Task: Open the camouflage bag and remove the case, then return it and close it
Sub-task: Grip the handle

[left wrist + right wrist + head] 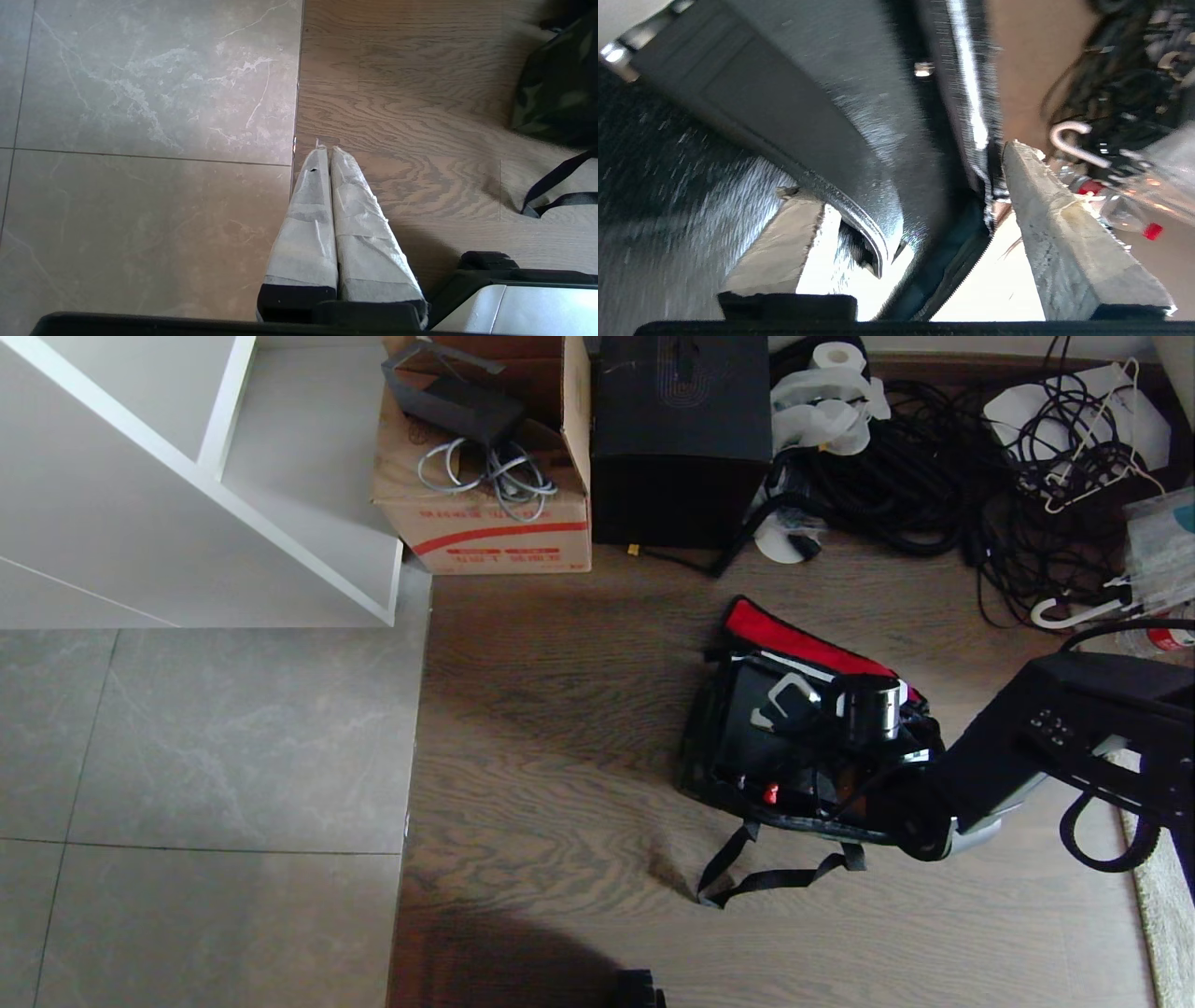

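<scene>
The floor [560, 728] is seen from high above in the head view, faced forward and down, with the bag [803, 747] at about 3 o'clock of centre. From the left wrist the floor is viewed low and steeply, past the left hand [327, 151]; the bag's side and strap are shared at 2 o'clock. The right wrist view is pressed close against the bag's rim, between the right hand's [901, 168] fingers.

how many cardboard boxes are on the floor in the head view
1. The cardboard box with red print stands at the back beside the larger black box, holding grey cables. Others may be hidden outside the view.
</scene>
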Motion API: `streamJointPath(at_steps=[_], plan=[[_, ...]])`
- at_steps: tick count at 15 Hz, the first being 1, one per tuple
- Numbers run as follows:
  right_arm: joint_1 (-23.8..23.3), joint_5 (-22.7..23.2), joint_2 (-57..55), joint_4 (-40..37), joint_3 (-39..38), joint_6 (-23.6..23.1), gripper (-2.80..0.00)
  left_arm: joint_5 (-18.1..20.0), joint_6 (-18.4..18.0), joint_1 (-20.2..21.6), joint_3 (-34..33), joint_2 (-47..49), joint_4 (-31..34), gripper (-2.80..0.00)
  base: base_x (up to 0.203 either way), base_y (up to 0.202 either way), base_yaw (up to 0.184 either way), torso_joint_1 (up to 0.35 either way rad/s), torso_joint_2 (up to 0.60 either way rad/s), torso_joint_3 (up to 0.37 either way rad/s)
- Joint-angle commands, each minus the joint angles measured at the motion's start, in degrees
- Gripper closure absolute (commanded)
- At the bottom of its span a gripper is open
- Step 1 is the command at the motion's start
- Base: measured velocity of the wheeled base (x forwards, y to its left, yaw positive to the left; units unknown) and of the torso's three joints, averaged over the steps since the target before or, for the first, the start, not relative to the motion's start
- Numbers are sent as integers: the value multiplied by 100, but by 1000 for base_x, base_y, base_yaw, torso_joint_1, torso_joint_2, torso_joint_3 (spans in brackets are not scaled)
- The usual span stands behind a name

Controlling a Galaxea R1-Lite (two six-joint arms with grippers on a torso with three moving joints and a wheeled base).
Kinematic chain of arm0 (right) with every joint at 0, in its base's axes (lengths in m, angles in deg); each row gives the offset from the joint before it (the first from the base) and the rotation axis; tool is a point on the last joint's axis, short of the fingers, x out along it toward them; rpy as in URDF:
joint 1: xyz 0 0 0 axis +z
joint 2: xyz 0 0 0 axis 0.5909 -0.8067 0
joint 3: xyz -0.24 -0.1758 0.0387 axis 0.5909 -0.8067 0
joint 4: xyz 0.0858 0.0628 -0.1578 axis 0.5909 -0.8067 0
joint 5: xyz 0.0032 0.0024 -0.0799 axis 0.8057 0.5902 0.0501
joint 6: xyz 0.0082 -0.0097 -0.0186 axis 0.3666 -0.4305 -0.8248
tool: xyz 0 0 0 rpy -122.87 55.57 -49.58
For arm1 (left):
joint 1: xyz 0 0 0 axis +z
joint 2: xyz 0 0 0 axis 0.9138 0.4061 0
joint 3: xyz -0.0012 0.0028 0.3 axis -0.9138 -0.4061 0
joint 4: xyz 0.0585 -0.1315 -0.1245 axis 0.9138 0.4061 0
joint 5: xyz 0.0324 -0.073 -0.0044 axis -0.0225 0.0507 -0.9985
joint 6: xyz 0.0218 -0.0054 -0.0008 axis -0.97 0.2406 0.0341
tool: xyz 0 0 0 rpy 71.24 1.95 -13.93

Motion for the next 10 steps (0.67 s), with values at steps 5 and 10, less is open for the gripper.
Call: streamJointPath(at_steps=[5,10], plan=[[-160,-28,-104,-203,390,-13,-280,0,1,0,0,9,-1,0,0,0,0,0,0,0],[-378,-2,-270,-378,787,-46,-280,0,1,0,5,9,-1,0,0,0,0,0,0,0]])
